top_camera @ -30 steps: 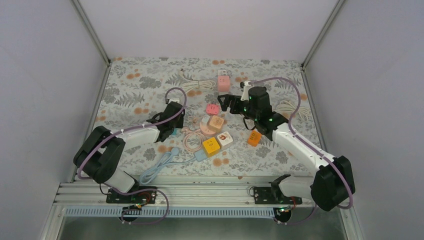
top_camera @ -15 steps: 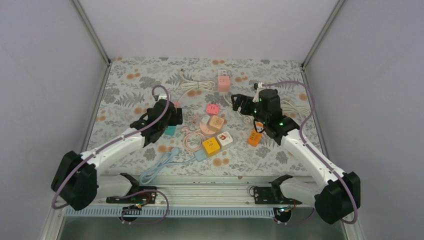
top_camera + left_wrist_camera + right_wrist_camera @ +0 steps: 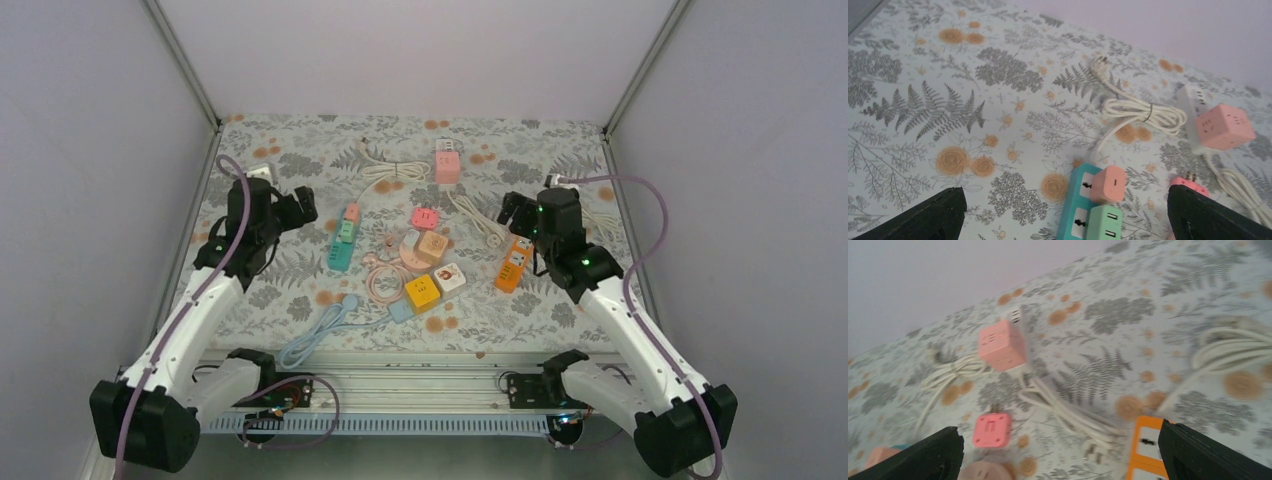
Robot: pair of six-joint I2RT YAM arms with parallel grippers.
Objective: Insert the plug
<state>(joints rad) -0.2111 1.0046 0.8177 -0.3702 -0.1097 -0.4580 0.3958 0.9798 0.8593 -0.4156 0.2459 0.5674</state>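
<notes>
A teal power strip [image 3: 341, 243] lies left of centre with a pink plug [image 3: 1108, 183] and a green adapter [image 3: 1105, 220] seated in it side by side. My left gripper [image 3: 295, 207] hovers open to the strip's left and holds nothing; in the left wrist view its black fingers [image 3: 933, 216] stand far apart on either side of the teal power strip [image 3: 1079, 207]. My right gripper [image 3: 518, 212] is open too, above an orange power strip [image 3: 512, 265]. A loose white plug [image 3: 1093, 452] lies on the cloth between its fingers [image 3: 923, 456], beside the orange power strip [image 3: 1147, 456].
A pink cube socket [image 3: 447, 160] with a white cable stands at the back. A small pink adapter [image 3: 425, 217], a round pink piece [image 3: 409, 251], yellow [image 3: 421, 291] and white [image 3: 449, 277] cubes and a blue cable [image 3: 318, 332] crowd the middle. White cable coils [image 3: 394, 170] lie behind.
My left gripper opened and drew back left, away from the teal strip, leaving the pink plug in it. The right arm pulled back to the right.
</notes>
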